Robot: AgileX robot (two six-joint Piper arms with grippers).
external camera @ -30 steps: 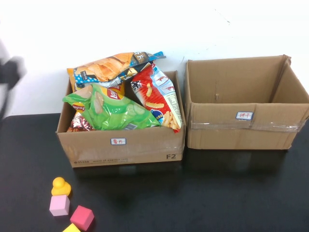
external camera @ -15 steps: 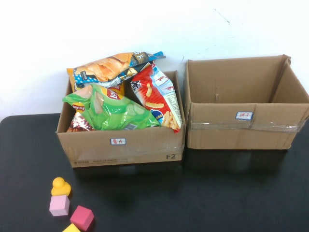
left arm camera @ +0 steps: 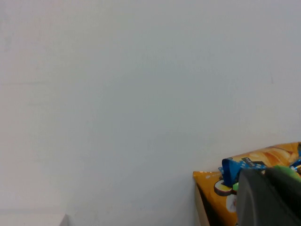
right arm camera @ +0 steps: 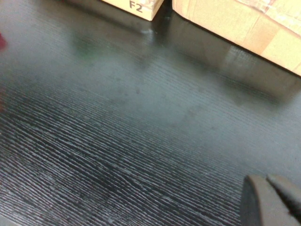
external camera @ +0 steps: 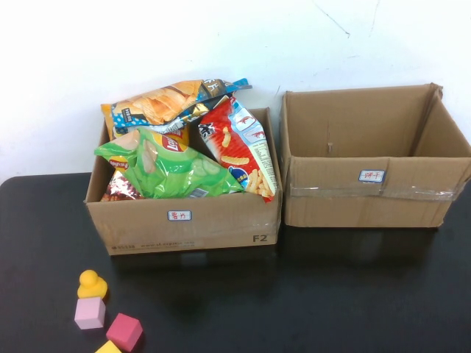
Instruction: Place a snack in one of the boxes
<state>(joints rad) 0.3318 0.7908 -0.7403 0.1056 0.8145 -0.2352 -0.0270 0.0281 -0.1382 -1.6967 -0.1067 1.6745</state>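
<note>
The left cardboard box (external camera: pixel 184 228) holds several snack bags: a green chip bag (external camera: pixel 173 169), a red bag (external camera: pixel 243 151) and an orange bag (external camera: pixel 158 103) on top at the back. The right cardboard box (external camera: pixel 368 206) looks empty. Neither arm shows in the high view. My left gripper (left arm camera: pixel 270 197) is raised in front of the left box, away from the wall, with the orange bag (left arm camera: pixel 216 197) beyond it. My right gripper (right arm camera: pixel 273 200) hangs over the black table (right arm camera: pixel 117 132) in front of the boxes, shut and empty.
A yellow duck (external camera: pixel 92 284), a pink cube (external camera: pixel 90 313), a red cube (external camera: pixel 124 331) and a yellow block (external camera: pixel 109 347) sit at the table's front left. A white wall stands behind the boxes. The corners of both boxes show in the right wrist view (right arm camera: pixel 134 7).
A blurred dark arm at the left edge of the high view one second ago has gone out of view. The boxes, snacks and toys have not moved.
</note>
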